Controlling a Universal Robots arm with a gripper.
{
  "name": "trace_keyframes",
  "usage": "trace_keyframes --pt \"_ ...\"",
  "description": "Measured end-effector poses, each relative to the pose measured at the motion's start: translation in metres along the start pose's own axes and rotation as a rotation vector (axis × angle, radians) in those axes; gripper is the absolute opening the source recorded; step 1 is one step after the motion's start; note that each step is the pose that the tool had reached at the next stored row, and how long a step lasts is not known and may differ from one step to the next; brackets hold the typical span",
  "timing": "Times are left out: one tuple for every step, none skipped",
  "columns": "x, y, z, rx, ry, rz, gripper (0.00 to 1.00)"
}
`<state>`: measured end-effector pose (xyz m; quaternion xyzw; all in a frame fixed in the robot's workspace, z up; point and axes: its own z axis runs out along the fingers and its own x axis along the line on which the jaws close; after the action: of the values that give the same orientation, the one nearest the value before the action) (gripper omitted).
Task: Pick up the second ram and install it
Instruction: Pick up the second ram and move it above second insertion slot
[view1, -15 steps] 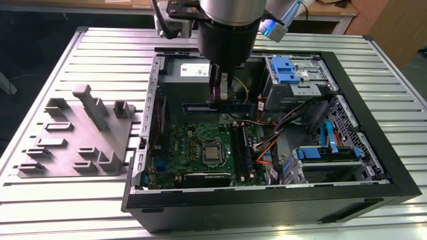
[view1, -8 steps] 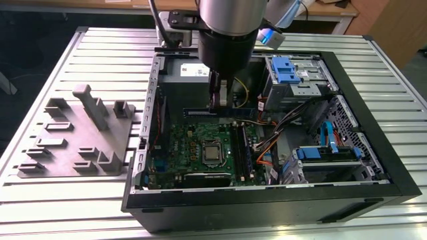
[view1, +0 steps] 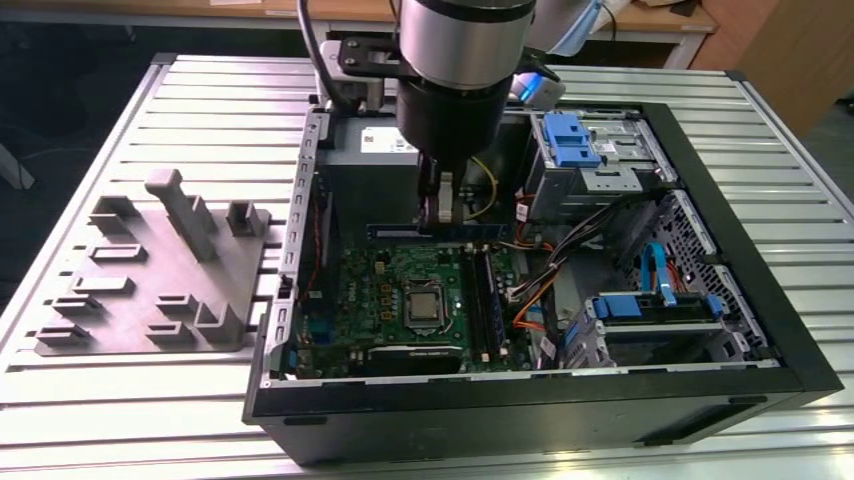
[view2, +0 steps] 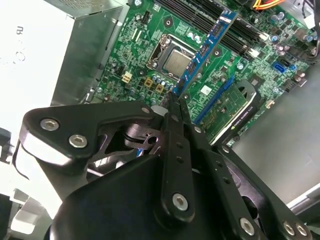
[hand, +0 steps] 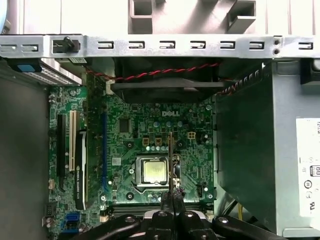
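Note:
The second ram (view1: 400, 231) is a slim board with a blue-looking face. It hangs level inside the open computer case (view1: 747, 300), above the green motherboard (view1: 387, 285). My gripper (view1: 441, 212) is shut on its top edge near the middle. In the second wrist view the ram (view2: 205, 47) reaches out from the gripper (view2: 174, 102) across the board towards the dark memory slots (view2: 212, 17). In the first wrist view the ram (hand: 171, 150) shows edge-on above the processor socket (hand: 152, 170), gripper (hand: 171, 192) closed on it.
A grey moulded tray (view1: 147, 280) lies on the slatted table at the exterior view's left. Inside the case are a power supply (view1: 367, 140), drive cages with blue clips (view1: 574, 140), orange and black cables (view1: 547, 290) and an expansion card (view1: 414, 352).

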<state>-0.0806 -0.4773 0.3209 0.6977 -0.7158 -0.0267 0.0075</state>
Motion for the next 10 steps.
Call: trace_keyframes --pt "0.0000 0.0000 0.0012 0.0000 0.0000 0.000 0.11" --pt "0.0001 -0.0001 0.0024 0.0000 0.0000 0.000 0.11" --pt "0.0002 -0.0002 0.0040 0.0000 0.0000 0.000 0.11" --pt "0.0002 -0.0002 0.0057 0.0000 0.0001 0.000 0.11" --pt "0.0003 -0.0004 0.0074 0.0000 0.0001 0.000 0.11" --pt "0.0003 -0.0004 0.0091 0.0000 0.0001 0.000 0.11" --pt "0.0003 -0.0005 0.0105 0.0000 0.0001 0.000 0.11" --pt "0.0004 -0.0006 0.0116 0.0000 0.0000 0.000 0.11" --pt "0.0004 -0.0006 0.0116 -0.0001 0.0002 0.000 0.11" --pt "0.0004 -0.0006 0.0116 0.0000 0.0002 0.000 0.11"
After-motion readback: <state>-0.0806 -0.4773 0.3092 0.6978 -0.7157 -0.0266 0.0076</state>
